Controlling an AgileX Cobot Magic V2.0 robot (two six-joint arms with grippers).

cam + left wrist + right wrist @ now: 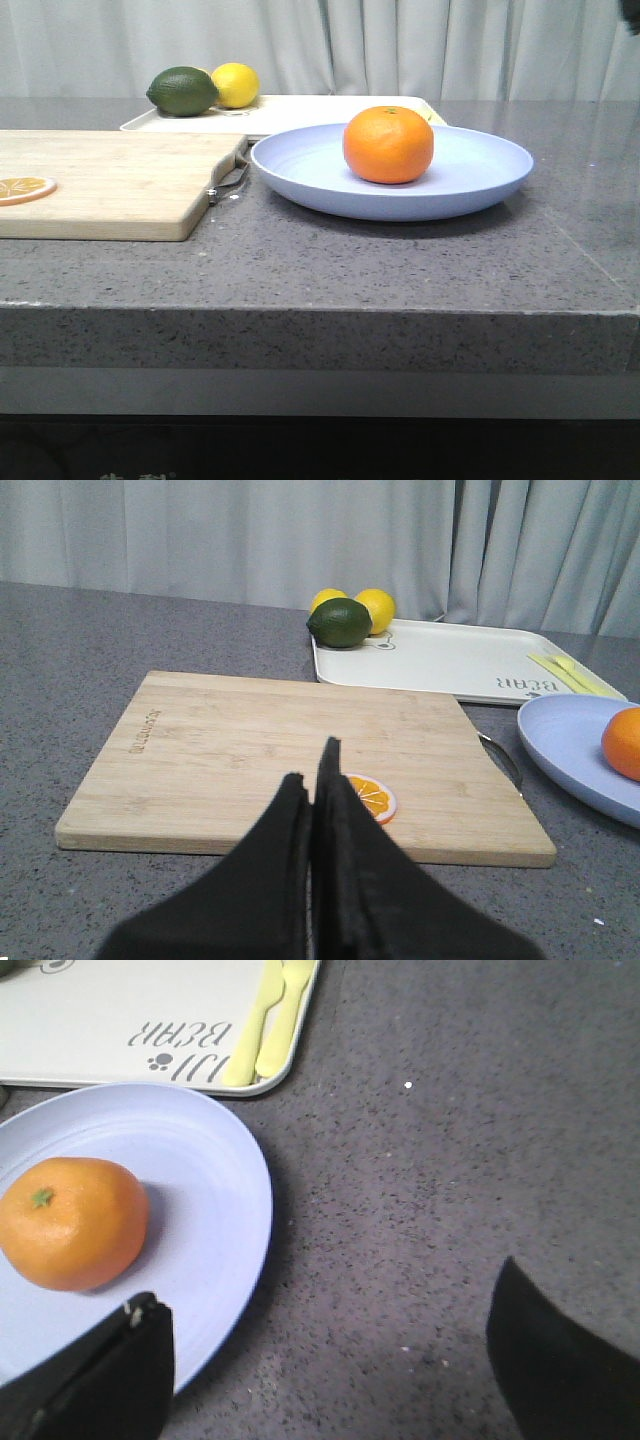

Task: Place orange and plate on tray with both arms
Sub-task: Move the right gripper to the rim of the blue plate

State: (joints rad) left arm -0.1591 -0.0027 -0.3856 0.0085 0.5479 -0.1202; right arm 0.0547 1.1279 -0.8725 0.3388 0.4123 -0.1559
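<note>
The orange [388,145] sits in the middle of the lavender-blue plate [480,165] on the grey counter. The cream-white tray [300,110] lies just behind the plate. Only a bit of my right gripper shows in the front view. My left gripper [312,765] is shut and empty above the near edge of the wooden cutting board, with the plate [570,740] and orange [625,742] off to one side. My right gripper [327,1285] is open and empty over the counter beside the plate [210,1190]. One finger [130,1360] overlaps the plate's rim near the orange [72,1222]. The tray [100,1020] lies beyond.
A wooden cutting board [110,180] with a flat orange slice [22,188] lies to the left of the plate, its metal handle [232,178] by the plate's rim. A green lime [183,91] and a lemon [236,84] sit on the tray's far left. Yellow utensils [265,1030] lie along one tray edge.
</note>
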